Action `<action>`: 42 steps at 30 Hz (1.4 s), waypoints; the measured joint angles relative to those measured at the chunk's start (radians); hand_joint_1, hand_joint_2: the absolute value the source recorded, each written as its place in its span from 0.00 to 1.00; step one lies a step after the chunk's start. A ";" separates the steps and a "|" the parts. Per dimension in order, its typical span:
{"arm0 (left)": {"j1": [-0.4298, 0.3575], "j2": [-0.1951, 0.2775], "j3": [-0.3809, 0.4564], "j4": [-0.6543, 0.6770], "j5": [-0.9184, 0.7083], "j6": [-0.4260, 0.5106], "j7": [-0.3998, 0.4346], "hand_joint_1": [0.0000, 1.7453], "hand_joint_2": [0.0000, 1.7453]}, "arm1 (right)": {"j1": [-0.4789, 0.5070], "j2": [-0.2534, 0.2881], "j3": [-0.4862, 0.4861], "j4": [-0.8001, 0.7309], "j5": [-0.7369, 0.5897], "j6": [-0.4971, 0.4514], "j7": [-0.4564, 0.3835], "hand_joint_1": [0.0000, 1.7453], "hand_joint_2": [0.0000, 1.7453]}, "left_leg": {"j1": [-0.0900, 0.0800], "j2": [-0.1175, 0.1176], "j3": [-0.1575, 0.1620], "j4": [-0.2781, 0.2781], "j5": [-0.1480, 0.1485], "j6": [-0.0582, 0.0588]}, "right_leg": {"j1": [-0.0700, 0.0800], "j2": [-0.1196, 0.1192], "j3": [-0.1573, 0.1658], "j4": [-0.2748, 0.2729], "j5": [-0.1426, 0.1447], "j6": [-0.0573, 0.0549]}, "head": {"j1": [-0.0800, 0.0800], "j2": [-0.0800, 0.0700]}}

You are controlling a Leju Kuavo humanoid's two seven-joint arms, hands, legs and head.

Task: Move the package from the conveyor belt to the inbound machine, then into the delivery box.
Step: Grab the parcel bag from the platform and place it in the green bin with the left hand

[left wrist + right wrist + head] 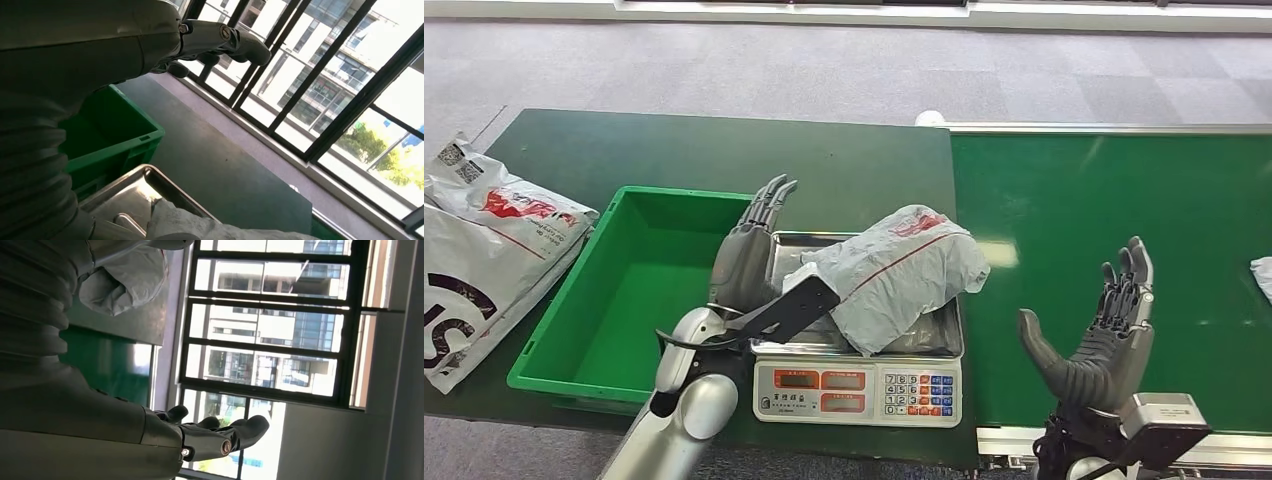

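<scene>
Though seemingly plastic, crumpled package [902,272]

The robot's arms are shiny silver tubes with rounded joints. The left hand [746,258] has a grey palm shell and darker slim fingers, with a flat black bracket bolted at the wrist. The right hand [1104,338] looks the same, chunky grey thumb included, above a pale grey box. Small screws show at the fingers [235,436], and the wrist cover's ribbed grey.

Grey red-striped package [902,270], green bin [634,290]
</scene>
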 joint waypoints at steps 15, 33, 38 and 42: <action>-0.146 -0.157 -0.086 0.419 -0.024 0.001 0.095 0.00 1.00 | 0.015 0.035 0.059 -0.078 0.066 -0.087 -0.025 0.00 1.00 | 0.000 0.002 -0.001 0.000 0.000 0.001 | -0.001 0.003 -0.001 0.000 0.000 0.000 | 0.000 0.000; -0.236 -0.211 -0.200 0.732 0.160 0.021 0.135 0.44 1.00 | -0.046 0.053 0.110 -0.094 0.032 -0.090 0.002 0.00 1.00 | 0.000 0.001 0.000 0.000 0.001 0.001 | -0.001 0.002 0.000 0.000 0.001 0.001 | 0.000 0.000; -0.255 -0.211 -0.240 0.764 0.160 0.035 0.154 0.58 1.00 | -0.049 0.059 0.116 -0.096 0.035 -0.086 0.005 0.00 1.00 | 0.000 0.001 0.000 0.000 0.001 0.001 | -0.001 0.001 0.001 0.000 0.000 0.001 | 0.000 0.000; -0.268 -0.211 -0.253 0.776 0.163 0.035 0.157 1.00 1.00 | -0.049 0.062 0.116 -0.096 0.035 -0.085 0.005 0.00 1.00 | 0.000 0.001 0.001 0.000 0.001 0.001 | -0.001 0.001 0.002 0.000 0.000 0.001 | 0.000 0.000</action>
